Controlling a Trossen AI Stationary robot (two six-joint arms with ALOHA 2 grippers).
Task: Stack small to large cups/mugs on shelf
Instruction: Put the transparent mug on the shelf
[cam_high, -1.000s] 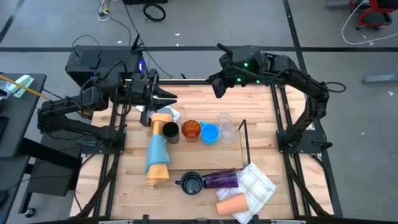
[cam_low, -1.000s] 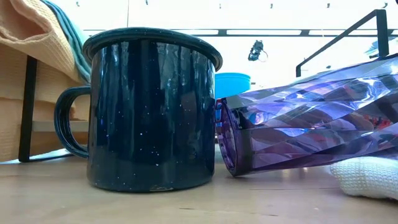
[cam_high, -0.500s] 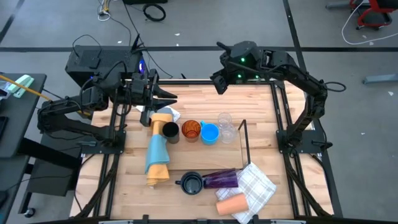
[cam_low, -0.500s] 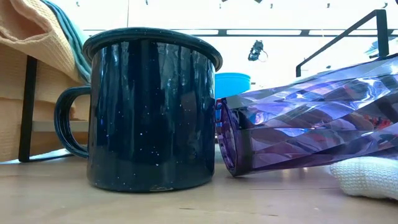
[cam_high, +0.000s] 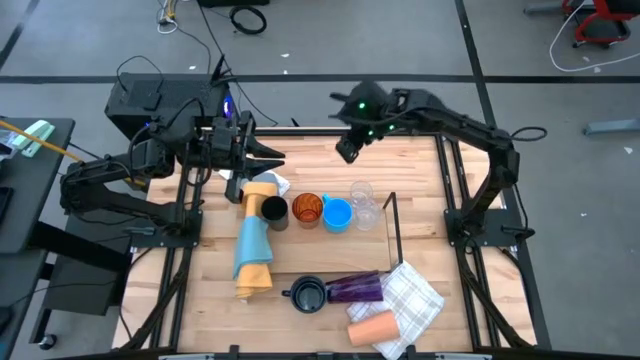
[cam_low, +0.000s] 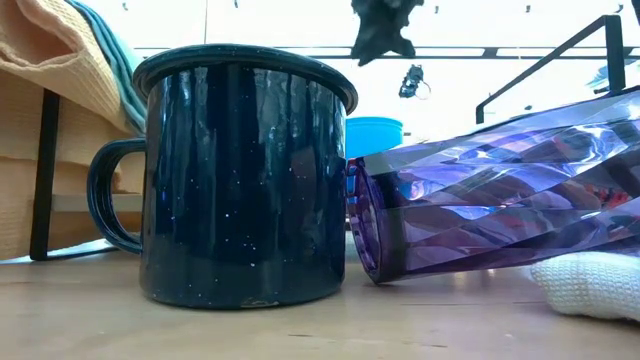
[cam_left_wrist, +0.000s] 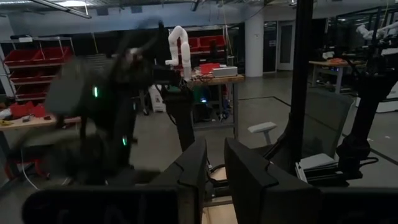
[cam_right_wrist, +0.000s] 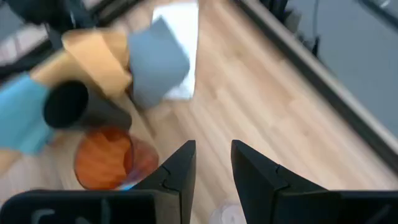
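High view: black cup, amber translucent cup, bright blue cup and clear glass lined mid-frame; dark handled mug, purple translucent tumbler, peach cup unplaced (lower centre). Right gripper upper centre, slightly parted, empty.

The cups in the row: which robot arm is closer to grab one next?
Probably the right. The right gripper hangs over the table's far edge, open, facing the amber cup and black cup. The left gripper waits by the left side.

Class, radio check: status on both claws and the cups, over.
Right claw open, empty, above the table's back edge. Left claw parked back-left. Cup row untouched; purple tumbler lying down.
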